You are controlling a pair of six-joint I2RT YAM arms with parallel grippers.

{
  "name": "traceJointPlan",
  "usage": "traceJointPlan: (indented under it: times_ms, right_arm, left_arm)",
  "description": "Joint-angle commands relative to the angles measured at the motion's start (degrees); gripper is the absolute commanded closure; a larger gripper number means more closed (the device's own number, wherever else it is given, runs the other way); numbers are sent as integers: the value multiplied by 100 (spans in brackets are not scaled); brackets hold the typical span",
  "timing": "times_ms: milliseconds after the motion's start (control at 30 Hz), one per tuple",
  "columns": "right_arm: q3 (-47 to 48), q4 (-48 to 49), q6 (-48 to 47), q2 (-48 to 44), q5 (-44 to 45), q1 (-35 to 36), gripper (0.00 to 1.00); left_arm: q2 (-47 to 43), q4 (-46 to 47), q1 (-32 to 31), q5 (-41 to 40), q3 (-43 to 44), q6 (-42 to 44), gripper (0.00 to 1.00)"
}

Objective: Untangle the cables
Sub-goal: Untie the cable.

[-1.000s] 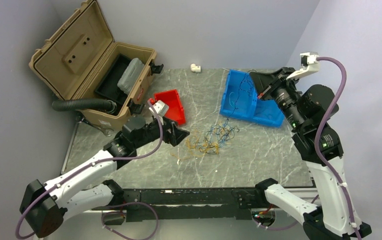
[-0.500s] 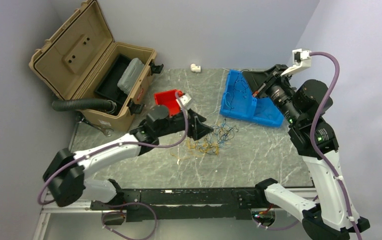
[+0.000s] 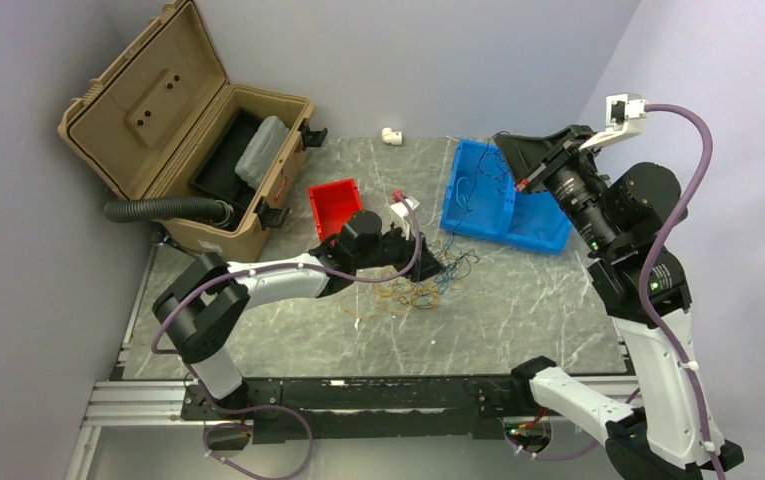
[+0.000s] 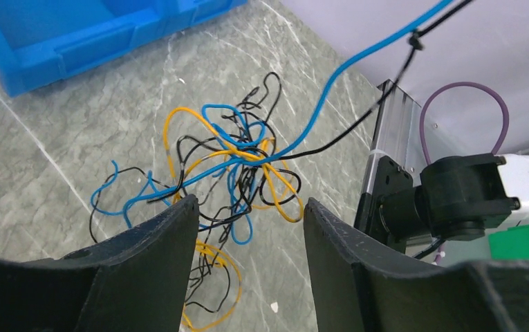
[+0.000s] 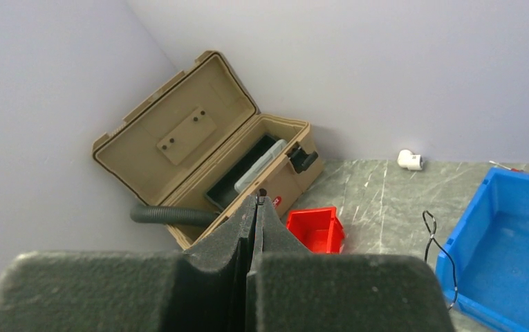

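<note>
Two pincers: left gripper point(image 4: 247, 207) spread over hair-thin orange, blue, black cables point(image 4: 234, 159) mid-frame; right gripper point(image 5: 258, 200) pressed together, plain only wrist-side.

You're looking at plain pale lilac-grey walls point(image 3: 408, 60) closing around a grey, white-veined marbled desk point(image 3: 518, 310) under soft, even light.

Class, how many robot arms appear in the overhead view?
2. The left arm stretches to the cables mid-table; the right arm rises at the right, beside the blue bin.
</note>
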Motion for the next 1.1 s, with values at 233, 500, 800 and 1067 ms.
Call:
traceJointPlan:
  times_ms: [233,500,800,1067]
  right_arm:
    - [1231,379,-100,86,804,-10,100]
    - [1986,672,-451,135,1665,-15,100]
    - [1310,955,-778,-342,2588,-10,100]
    - [398,803,-1014,-752,3403,-8,100]
  left_arm:
    - [976,895,-112,250,197,-406,49]
    - [1036,1250,-117,224,-389,-617,86]
    - [-270,799,-116,-311,-1486,-384,100]
    - [-3032,-2048,-95,-2165,-2173,51,100]
